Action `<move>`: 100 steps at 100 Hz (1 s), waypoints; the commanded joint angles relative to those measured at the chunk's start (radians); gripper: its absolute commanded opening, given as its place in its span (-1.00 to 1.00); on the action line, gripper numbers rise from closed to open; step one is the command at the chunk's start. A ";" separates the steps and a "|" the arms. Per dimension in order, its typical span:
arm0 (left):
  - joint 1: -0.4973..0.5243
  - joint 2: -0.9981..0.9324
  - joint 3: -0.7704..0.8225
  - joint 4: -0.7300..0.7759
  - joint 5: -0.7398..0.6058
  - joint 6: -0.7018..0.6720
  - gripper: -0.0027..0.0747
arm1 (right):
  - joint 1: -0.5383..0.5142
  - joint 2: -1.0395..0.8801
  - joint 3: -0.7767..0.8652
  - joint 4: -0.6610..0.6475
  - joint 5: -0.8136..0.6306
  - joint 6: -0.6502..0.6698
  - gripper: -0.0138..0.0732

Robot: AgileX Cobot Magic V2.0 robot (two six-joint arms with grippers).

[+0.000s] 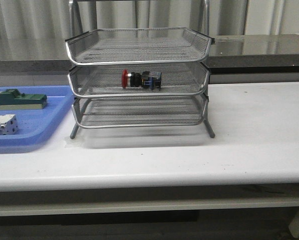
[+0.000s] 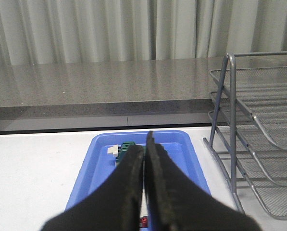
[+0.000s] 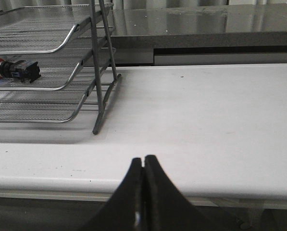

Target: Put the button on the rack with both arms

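Surface (image 1: 259, 145): white, bare to the right of the rack, front edge near.
Rack (image 1: 139, 75): three wire tiers, beside a blue tray (image 1: 34, 131).
Button (image 1: 141, 80): lying sideways in the middle tier.
Left pincer (image 2: 145, 144): closed, empty, in front of the blue tray.
Right pincer (image 3: 143, 166): closed, empty.

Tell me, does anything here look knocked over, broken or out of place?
Nothing stands out. The button lies on its side in the middle tier of the rack, which stands level. The green block and white block sit in the blue tray. No spills or damage show.
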 commanded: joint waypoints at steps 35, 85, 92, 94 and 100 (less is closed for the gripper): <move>0.002 -0.001 -0.022 0.457 -0.021 -0.443 -0.92 | -0.008 -0.016 -0.017 -0.011 -0.087 0.001 -0.84; 0.002 -0.323 0.211 0.525 -0.017 -0.512 -0.92 | -0.008 -0.016 -0.017 -0.011 -0.087 0.001 -0.84; 0.002 -0.369 0.238 0.546 -0.004 -0.551 -0.92 | -0.008 -0.016 -0.017 -0.011 -0.087 0.001 -0.84; 0.002 -0.381 0.245 0.546 0.001 -0.556 -0.92 | -0.008 -0.016 -0.017 -0.011 -0.087 0.001 -0.84; 0.002 -0.413 0.263 0.546 0.018 -0.560 -0.92 | -0.008 -0.016 -0.017 -0.011 -0.087 0.001 -0.84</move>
